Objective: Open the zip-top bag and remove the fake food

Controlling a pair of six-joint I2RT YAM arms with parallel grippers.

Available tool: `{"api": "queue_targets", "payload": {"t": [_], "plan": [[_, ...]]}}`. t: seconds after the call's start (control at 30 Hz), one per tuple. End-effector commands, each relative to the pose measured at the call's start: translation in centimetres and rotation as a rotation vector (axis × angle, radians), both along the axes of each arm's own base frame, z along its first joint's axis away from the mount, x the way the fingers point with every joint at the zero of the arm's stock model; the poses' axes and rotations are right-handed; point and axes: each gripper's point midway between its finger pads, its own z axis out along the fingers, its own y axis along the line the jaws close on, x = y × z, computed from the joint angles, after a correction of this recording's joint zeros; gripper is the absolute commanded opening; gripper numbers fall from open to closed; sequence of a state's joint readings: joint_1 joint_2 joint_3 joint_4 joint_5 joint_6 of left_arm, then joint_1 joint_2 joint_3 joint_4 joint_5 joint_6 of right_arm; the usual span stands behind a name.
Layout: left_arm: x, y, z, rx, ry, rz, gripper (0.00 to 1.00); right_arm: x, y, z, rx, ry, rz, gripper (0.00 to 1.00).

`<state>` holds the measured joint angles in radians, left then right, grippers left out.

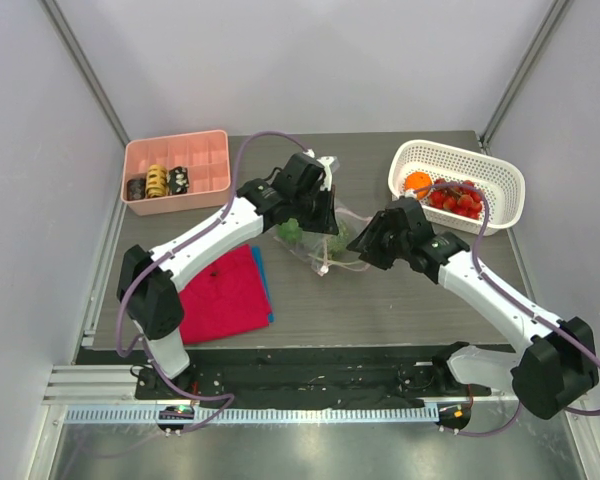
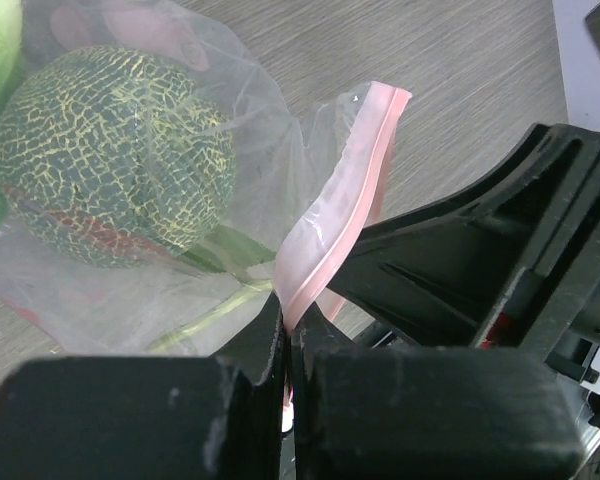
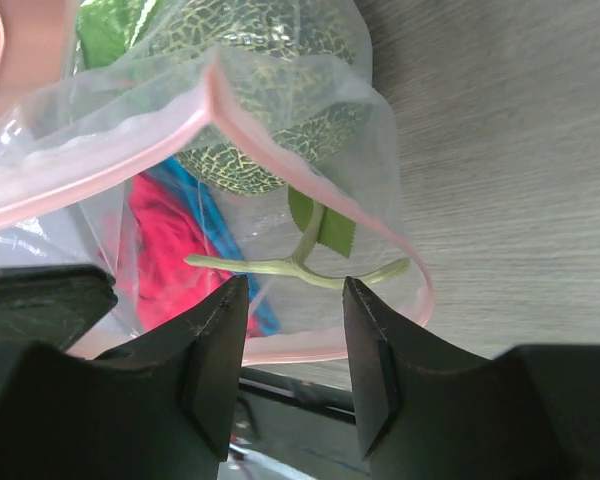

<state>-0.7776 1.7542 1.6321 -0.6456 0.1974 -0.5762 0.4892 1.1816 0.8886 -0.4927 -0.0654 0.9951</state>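
The clear zip-top bag (image 1: 320, 243) lies mid-table between both arms, its mouth open. My left gripper (image 2: 288, 345) is shut on the bag's pink zip strip (image 2: 342, 190) and holds it up. Inside the bag sits a green netted melon (image 2: 110, 160) with a pale green stem (image 3: 300, 262); it also shows in the right wrist view (image 3: 270, 70). My right gripper (image 3: 295, 330) is open and empty at the bag's open mouth, its fingers either side of the stem's end but apart from it. An orange ball (image 1: 417, 183) and red berries (image 1: 458, 198) lie in the white basket (image 1: 500, 205).
A pink tray (image 1: 202, 160) with small rolls stands at the back left. A red cloth (image 1: 223, 295) over a blue one lies at the front left. The basket stands at the back right, close to the right arm.
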Motion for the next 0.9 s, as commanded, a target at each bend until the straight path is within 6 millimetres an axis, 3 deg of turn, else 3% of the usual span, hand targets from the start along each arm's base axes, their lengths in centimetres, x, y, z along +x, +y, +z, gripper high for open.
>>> {"api": "queue_targets", "payload": {"t": [0.0,0.13,0.37,0.5,0.73,0.87], "plan": [[0.6,-1.4,2.4,-0.082,-0.025,-0.006,0.00,-0.1,0.7,-0.8,0.109,0.083,-0.124,0.49],[0.5,-1.6,2.4,-0.087,-0.019,-0.015,0.00,-0.4,0.8,-2.8,0.116,0.157,-0.165,0.48],[0.1,-2.0,2.5,-0.092,-0.014,-0.031,0.00,-0.4,0.6,-3.8,0.128,0.196,-0.228,0.48],[-0.3,-2.2,2.3,-0.087,-0.012,-0.047,0.00,-1.6,0.4,-4.7,0.134,0.257,-0.252,0.48],[-0.2,-2.1,1.6,-0.067,-0.013,-0.049,0.00,-2.4,0.8,-3.2,0.157,0.262,-0.247,0.48],[-0.2,-2.4,1.9,-0.082,-0.009,-0.049,0.00,-3.0,1.2,-3.9,0.166,0.301,-0.240,0.48]]}}
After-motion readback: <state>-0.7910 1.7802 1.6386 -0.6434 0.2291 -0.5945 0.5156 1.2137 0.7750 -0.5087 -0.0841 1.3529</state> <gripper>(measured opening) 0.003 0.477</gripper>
